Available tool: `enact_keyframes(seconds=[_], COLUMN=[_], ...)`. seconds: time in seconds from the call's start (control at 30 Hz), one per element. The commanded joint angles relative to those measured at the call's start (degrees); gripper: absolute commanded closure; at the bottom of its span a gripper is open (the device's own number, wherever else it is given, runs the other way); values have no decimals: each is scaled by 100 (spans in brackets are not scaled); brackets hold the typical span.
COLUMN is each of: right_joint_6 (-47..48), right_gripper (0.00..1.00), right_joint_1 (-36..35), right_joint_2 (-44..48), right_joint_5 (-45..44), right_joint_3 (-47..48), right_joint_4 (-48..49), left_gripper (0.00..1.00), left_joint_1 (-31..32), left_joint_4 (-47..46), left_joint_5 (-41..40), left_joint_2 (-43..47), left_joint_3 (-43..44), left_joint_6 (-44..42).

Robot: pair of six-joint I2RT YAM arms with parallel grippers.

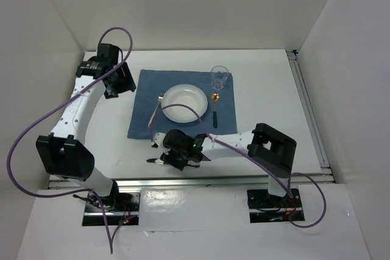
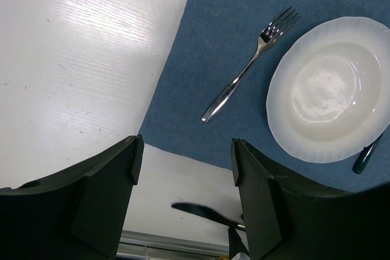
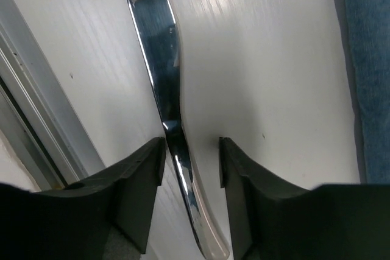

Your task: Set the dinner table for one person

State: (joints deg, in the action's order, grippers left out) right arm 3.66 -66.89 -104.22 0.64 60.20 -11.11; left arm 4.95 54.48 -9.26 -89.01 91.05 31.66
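On the white dinner table (image 1: 268,89) lies a blue placemat (image 1: 143,105) with a white plate (image 1: 184,103), a fork (image 1: 156,111) to its left, a dark-handled spoon (image 1: 214,108) to its right and a clear glass (image 1: 220,77) behind. A steel knife (image 3: 159,59) lies flat on the bare table near the front edge, off the mat. My right gripper (image 3: 191,150) straddles its handle, jaws partly open; the left finger almost touches it and the right finger stands apart. My left gripper (image 2: 186,150) hovers open and empty by the mat's far left corner.
A metal rail (image 3: 36,101) runs along the table's front edge just beside the knife. White walls stand on three sides. The right arm's elbow (image 1: 274,144) is right of the mat. A purple cable (image 1: 36,126) loops off the left arm.
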Motion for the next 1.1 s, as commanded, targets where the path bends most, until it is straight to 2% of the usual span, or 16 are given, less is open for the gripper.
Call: enact_keyframes(seconds=[0.0, 0.1, 0.2, 0.37, 0.4, 0.57, 0.97, 1.07], right_joint_6=[21, 21, 21, 73, 73, 134, 337, 100], right_gripper=[55, 70, 80, 87, 91, 99, 100, 100], right_joint_1=[-34, -34, -34, -34, -34, -34, -34, 53], right_joint_2=[-502, -502, -502, -389, -336, -72, 824, 1088], right_joint_5=[-127, -64, 6, 6, -55, -301, -907, -1031], right_joint_3=[-123, -123, -123, -123, -123, 140, 729, 791], right_joint_4=[47, 48, -5, -189, -189, -593, -1533, -1657], left_gripper=[24, 24, 24, 24, 24, 24, 24, 24], left_joint_1=[-29, -29, -29, -82, -82, -82, -196, -248], left_joint_4=[-43, -43, -95, -95, -95, -95, -95, -95], left_joint_5=[-24, 38, 38, 38, 38, 38, -120, -120], left_joint_2=[235, 235, 235, 235, 235, 235, 410, 464], left_joint_3=[-43, -96, -96, -96, -96, -96, -43, -43], left_joint_6=[-55, -107, -107, -107, -107, -107, -2, 60])
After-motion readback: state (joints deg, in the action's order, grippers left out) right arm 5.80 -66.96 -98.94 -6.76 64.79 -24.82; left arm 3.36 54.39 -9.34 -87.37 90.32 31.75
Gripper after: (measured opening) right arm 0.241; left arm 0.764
